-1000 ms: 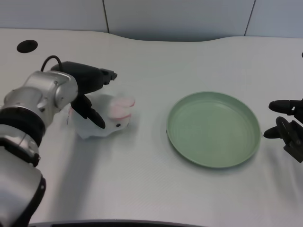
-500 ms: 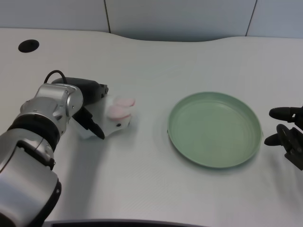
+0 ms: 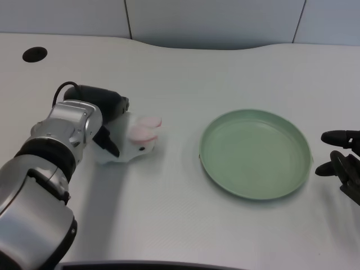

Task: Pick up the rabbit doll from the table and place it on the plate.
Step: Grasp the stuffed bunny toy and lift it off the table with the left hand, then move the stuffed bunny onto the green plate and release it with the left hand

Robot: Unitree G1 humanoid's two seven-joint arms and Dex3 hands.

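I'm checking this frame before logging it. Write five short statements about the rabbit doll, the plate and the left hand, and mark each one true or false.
1. The rabbit doll lies on the white table, left of the plate. True.
2. The green plate already holds the doll. False: nothing lies on the plate; the doll is still on the table.
3. The left hand is at the doll, its fingers against the doll's body. True.
4. The doll's pink ears point toward the left edge of the picture. False: they point right, toward the plate.
5. The doll touches the plate's rim. False: bare table separates them.
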